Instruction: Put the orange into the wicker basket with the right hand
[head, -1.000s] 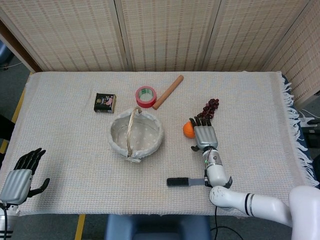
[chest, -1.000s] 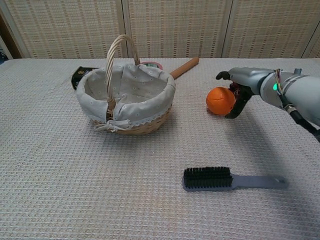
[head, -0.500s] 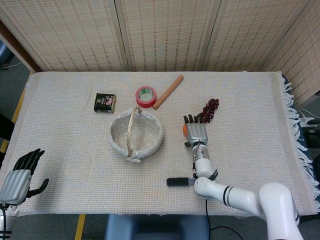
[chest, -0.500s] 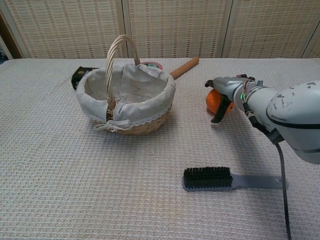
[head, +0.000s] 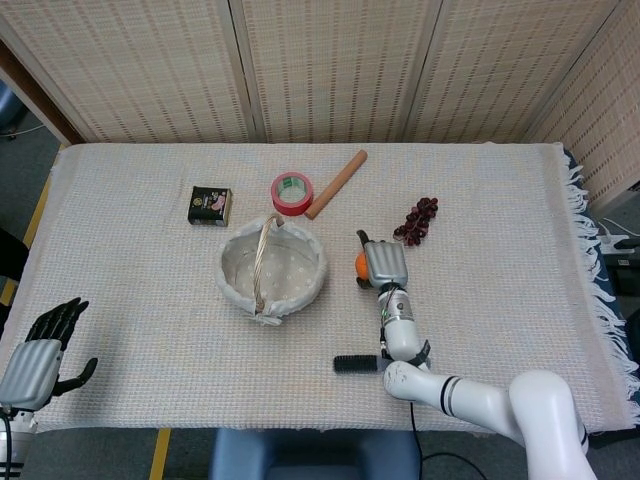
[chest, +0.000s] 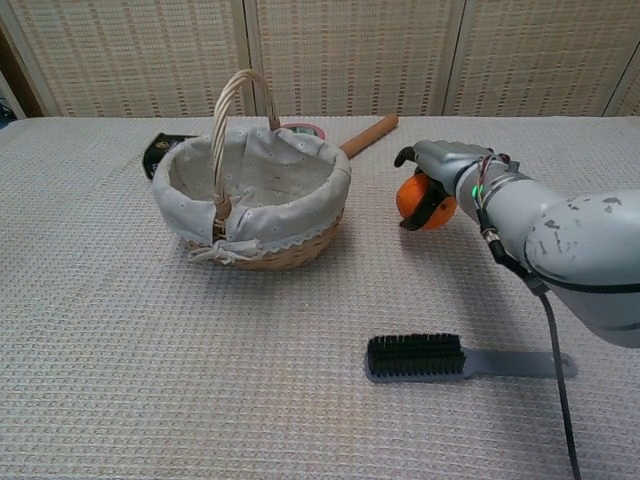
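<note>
The right robot hand curls its fingers over the orange, a firm, smooth, roll-prone fruit best cupped around its middle, near the surface's centre.

Head view looks steeply down over the whole table; chest view sits low and close, facing the basket, which both share.

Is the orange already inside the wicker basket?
No, the orange is outside the wicker basket, to its right, with the right hand wrapped over it.
</note>
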